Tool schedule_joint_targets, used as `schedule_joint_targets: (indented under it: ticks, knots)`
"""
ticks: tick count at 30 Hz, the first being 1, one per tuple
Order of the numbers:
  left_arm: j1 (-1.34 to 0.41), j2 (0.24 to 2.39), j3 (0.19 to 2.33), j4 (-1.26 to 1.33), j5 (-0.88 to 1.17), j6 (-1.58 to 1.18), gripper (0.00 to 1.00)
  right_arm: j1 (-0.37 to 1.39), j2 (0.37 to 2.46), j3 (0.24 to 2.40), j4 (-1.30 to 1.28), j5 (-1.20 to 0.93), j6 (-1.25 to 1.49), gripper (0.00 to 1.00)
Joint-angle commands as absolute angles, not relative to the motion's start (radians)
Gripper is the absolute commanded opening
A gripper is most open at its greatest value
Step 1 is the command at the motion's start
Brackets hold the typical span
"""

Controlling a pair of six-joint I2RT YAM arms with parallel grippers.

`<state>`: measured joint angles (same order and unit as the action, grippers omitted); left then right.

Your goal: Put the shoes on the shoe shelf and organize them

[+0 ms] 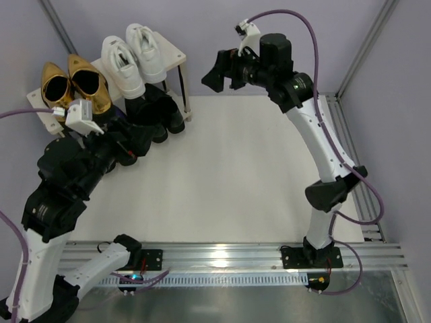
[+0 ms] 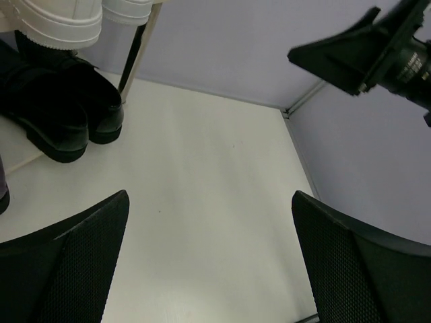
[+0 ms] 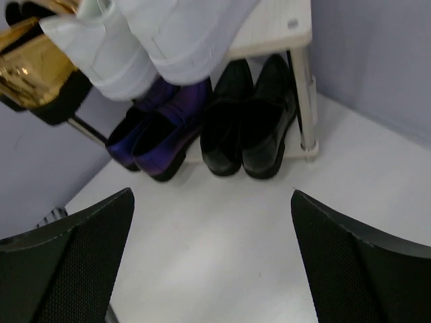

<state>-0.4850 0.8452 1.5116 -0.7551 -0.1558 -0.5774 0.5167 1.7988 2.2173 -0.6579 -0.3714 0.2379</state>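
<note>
Shoe shelf: a low two-tier rack standing in the far left corner of the table, its back close to the lilac wall. Top tier: gold loafers on the left and white sneakers on the right, the two pairs side by side with the sneaker toes overhanging the front edge. Lower tier: purple shoes on the left and black shoes on the right, the pairs touching and their heels reaching out past the board. The outer black shoe sits just beside the metal leg at the right front corner. Any markings on the shoes cannot be made out. Left gripper: raised in front of the shelf's left half, fingers spread wide with nothing between them, facing across the table. Right gripper: raised over the far side, just off the shelf's right end in the top view, aimed at the shelf front, fingers likewise spread wide and holding nothing. Open room: white table surface runs from the shelf front to the near metal rail, and rightward to the side rail along the right wall. The two grippers are well apart.
</note>
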Motion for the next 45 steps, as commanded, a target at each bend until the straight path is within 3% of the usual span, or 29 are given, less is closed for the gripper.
schedule_joint_targets:
  ticks: [1, 3, 8, 16, 24, 27, 28, 32, 36, 43, 45]
  knots:
    - [-0.485, 0.769, 1.526, -0.813, -0.098, -0.578, 1.00, 0.572, 1.975, 2.528, -0.719, -0.307, 0.206, 0.98]
    - [-0.486, 0.770, 1.534, -0.882, -0.004, -0.574, 1.00, 0.598, 2.005, 2.557, -0.666, -0.276, 0.207, 0.98]
    - [-0.485, 0.772, 1.428, -0.994, 0.221, -0.565, 0.97, 0.649, 1.957, 2.372, -0.422, -0.273, 0.197, 0.98]
    - [-0.486, 0.660, 1.258, -0.965, 0.023, -0.572, 0.97, 0.735, 1.944, 2.329, -0.443, -0.083, 0.017, 0.98]
    - [-0.497, 0.871, 1.278, -0.827, -0.152, -0.552, 0.77, 0.684, 1.812, 2.126, -0.491, -0.043, 0.052, 0.98]
    - [-0.544, 0.946, 1.336, -0.856, -0.364, -0.554, 0.24, 0.684, 1.746, 2.010, -0.489, -0.048, 0.049, 0.98]
    - [-0.560, 0.969, 1.380, -0.876, -0.420, -0.560, 0.00, 0.683, 1.708, 1.981, -0.485, -0.048, 0.049, 0.99]
    - [-0.574, 1.028, 1.424, -0.876, -0.531, -0.566, 0.00, 0.683, 1.643, 1.859, -0.471, -0.064, 0.057, 1.00]
    - [-0.601, 1.100, 1.431, -0.836, -0.595, -0.561, 0.00, 0.680, 1.612, 1.775, -0.474, -0.103, 0.075, 0.94]
    - [-0.589, 1.183, 1.480, -0.767, -0.736, -0.436, 0.00, 0.673, 1.609, 1.769, -0.494, -0.146, 0.075, 0.93]
    - [-0.537, 1.210, 1.505, -0.749, -0.692, -0.401, 0.00, 0.675, 1.614, 1.782, -0.497, -0.155, 0.072, 0.93]
